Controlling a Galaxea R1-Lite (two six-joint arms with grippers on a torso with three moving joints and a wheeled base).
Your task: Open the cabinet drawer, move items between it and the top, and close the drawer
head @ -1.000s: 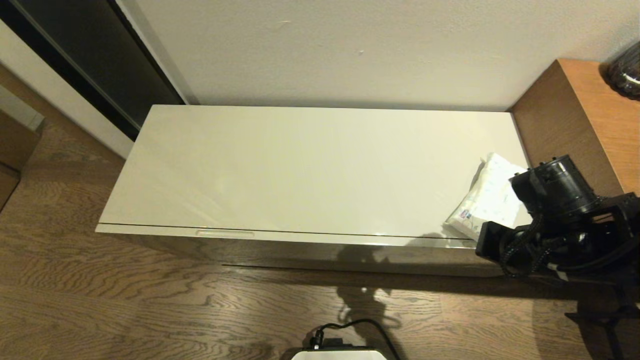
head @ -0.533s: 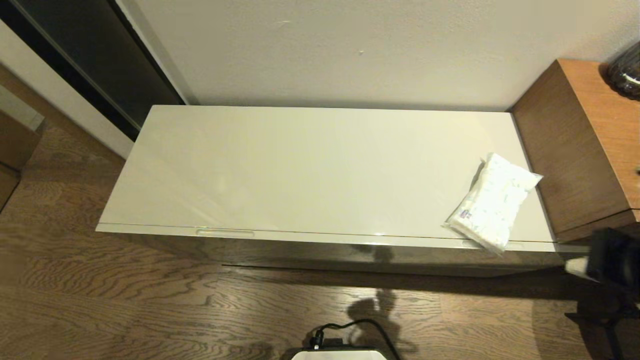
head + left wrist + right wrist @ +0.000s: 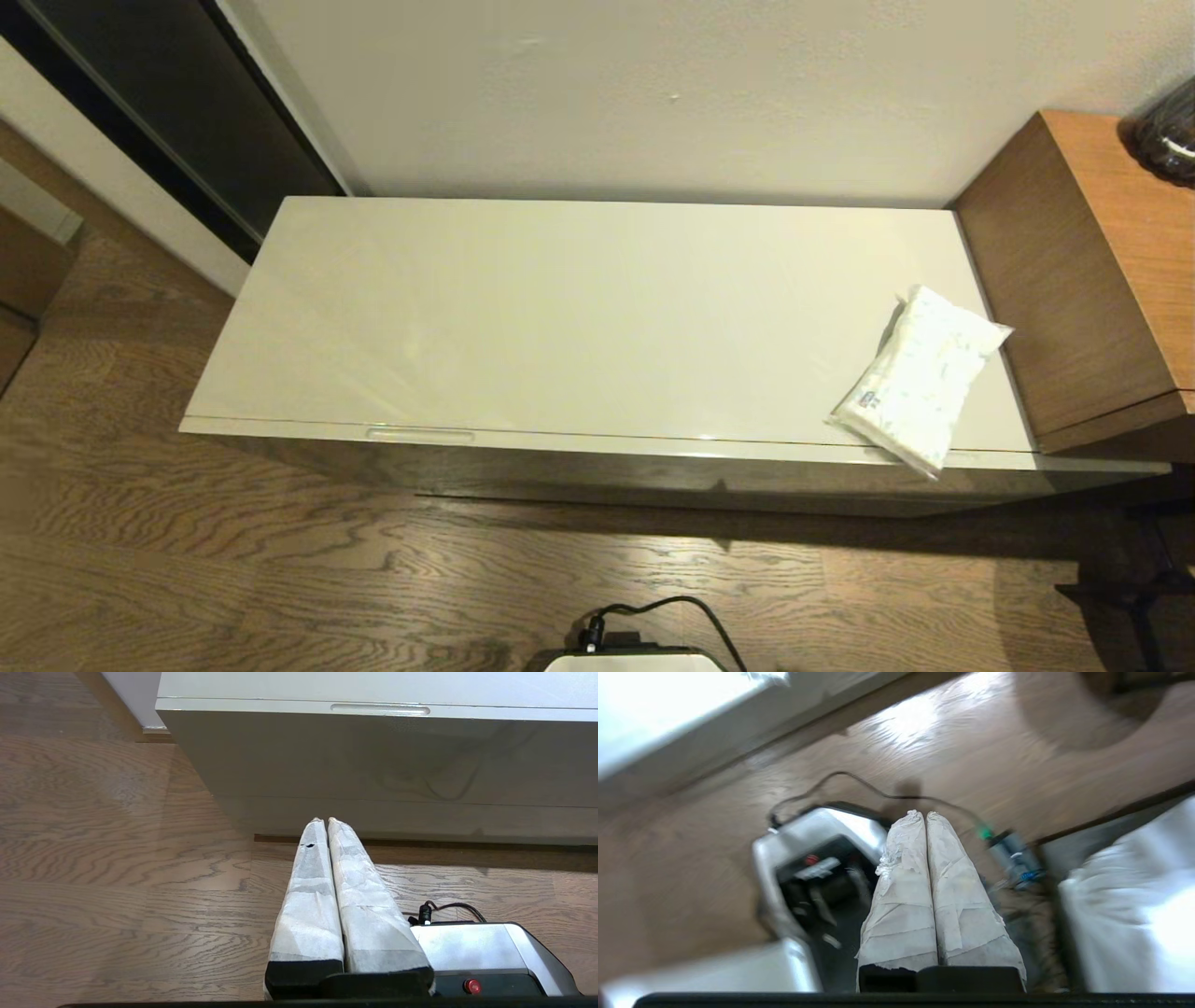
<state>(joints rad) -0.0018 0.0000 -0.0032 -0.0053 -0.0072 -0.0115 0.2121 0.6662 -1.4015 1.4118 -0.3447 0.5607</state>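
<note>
Left wrist view: the left gripper [image 3: 322,820] is held low with jaws together, the drawer [image 3: 397,751] lying shut ahead, its recess [image 3: 380,709] running crosswise; the right gripper [image 3: 920,813] is likewise closed; the tissue pack [image 3: 920,375] is seen on the top [image 3: 560,317] only in the head view.

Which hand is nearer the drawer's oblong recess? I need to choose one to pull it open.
Left, likely. The left hand hangs low before the cabinet drawer, its recess above it. The right hand hangs over the robot's base.

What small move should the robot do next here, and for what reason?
Probably bring the left gripper, now shut and low before the cabinet, up toward the oblong recess. The cabinet drawer looks fully closed, and only the tissue pack lies on the top.
</note>
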